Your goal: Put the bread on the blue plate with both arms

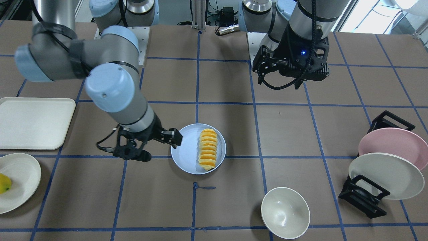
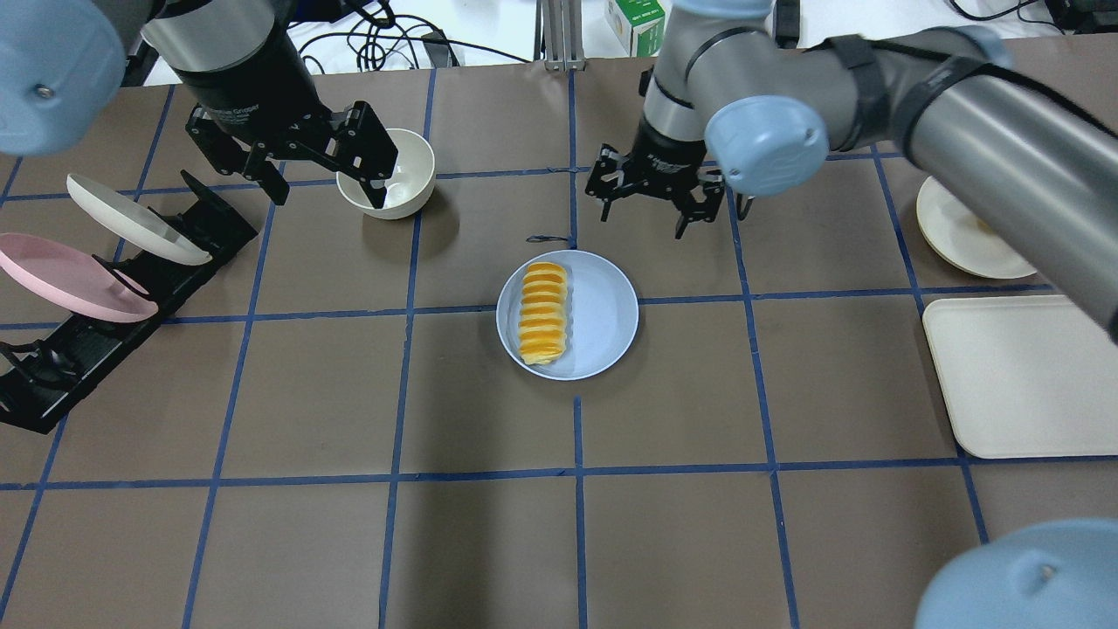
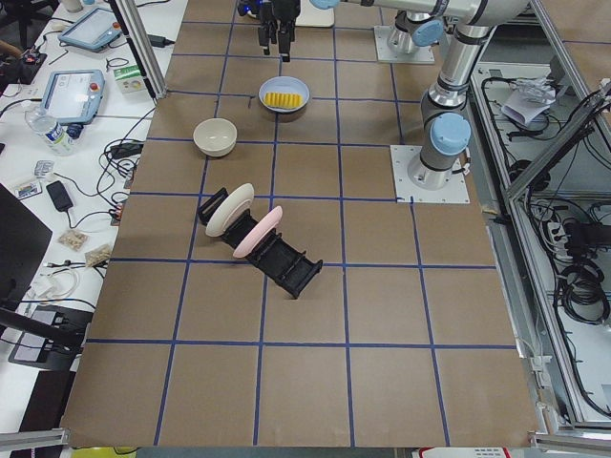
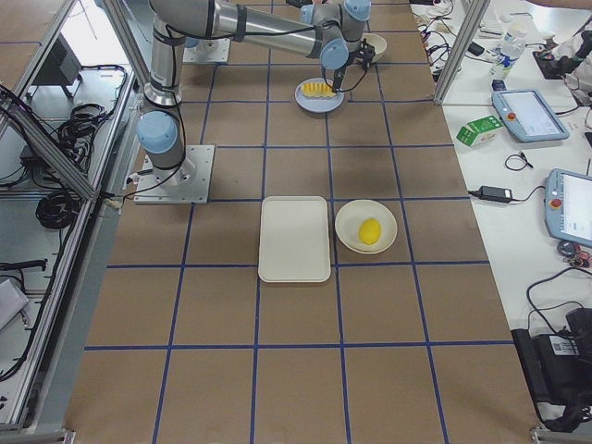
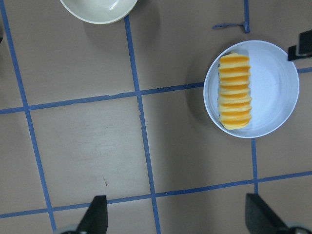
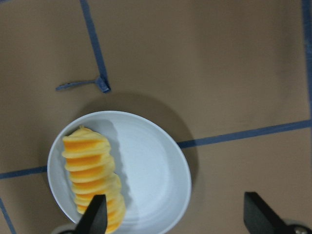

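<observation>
1. On the blue plate (image 2: pixel 603 314), near the middle of the desk (image 2: pixel 349 419), lies the bread (image 2: pixel 542 313). It is a row of yellow-orange slices along the plate's half toward the robot's left, all inside the rim.
2. The right tool (image 2: pixel 644 218) hangs just past the plate's far edge, close to a scrap of blue tape (image 2: pixel 546 238). Its fingers are spread wide, gripping nothing and clear of the bread.
3. The left tool (image 2: pixel 330 194) is up in the air by the cream bowl (image 2: pixel 424 170). It is likewise released and empty, well apart from the plate.
4. As for writing, there's pale lettering on the left tool's black body, too small for me to read. A green-and-white carton (image 2: pixel 638 22) beyond the desk's far edge carries print I can't make out either.
5. Off to the robot's left, a black rack (image 2: pixel 52 376) holds a pink plate (image 2: pixel 61 279) and a cream plate (image 2: pixel 131 218), both tilted.
6. To the robot's right sit a cream tray (image 2: pixel 1022 376) and a cream dish (image 1: pixel 23 187) with a yellow-green fruit (image 1: pixel 5 183) on it.
</observation>
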Motion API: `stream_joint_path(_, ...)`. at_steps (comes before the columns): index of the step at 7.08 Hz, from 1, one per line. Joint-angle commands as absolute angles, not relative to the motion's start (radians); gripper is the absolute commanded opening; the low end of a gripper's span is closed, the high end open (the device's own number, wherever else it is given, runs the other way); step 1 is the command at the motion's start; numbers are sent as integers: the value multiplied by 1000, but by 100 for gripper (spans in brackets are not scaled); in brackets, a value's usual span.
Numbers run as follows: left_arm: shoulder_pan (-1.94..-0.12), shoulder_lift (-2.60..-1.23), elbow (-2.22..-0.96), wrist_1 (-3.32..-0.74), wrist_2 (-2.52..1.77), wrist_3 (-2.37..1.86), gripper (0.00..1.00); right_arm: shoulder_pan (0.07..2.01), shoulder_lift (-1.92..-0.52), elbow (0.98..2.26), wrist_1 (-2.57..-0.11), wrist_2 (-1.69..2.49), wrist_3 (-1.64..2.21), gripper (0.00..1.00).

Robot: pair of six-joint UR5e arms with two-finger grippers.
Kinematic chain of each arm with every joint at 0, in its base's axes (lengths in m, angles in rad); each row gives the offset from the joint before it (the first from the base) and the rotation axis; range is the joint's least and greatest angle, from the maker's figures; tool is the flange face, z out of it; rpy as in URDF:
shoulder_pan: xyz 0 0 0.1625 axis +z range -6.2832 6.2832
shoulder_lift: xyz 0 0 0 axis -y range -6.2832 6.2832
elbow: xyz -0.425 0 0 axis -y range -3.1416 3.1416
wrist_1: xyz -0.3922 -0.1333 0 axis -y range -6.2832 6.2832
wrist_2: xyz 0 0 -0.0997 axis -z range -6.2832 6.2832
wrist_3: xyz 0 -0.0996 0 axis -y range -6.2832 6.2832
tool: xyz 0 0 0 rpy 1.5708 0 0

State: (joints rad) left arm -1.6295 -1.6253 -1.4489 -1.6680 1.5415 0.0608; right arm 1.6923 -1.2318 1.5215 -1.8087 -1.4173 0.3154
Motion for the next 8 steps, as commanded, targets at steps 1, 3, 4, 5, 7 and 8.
stream_joint_path(1, -1629, -1626, -1450, -1667, 1542, 58, 100, 1550, -1374, 1529, -1615, -1477, 180, 100)
stream_joint_path(3, -1631, -1626, -1451, -1666, 1542, 55, 100, 1529, -1518, 1523, -1495, -1554, 181, 100)
stream_joint_path(4, -1631, -1626, -1451, -1666, 1542, 55, 100, 1525, -1573, 1520, -1449, -1563, 179, 100)
stream_joint_path(5, -1629, -1626, -1451, -1666, 1542, 55, 100, 1525, -1612, 1522, -1442, -1590, 158, 100)
stream_joint_path(7, -1629, -1628, -1451, -1666, 1542, 55, 100, 1525, -1611, 1539, -1460, -1606, 22, 100)
stream_joint_path(8, -1631, -1628, -1451, -1666, 1542, 55, 100, 1523, -1617, 1537, -1457, -1611, 26, 100)
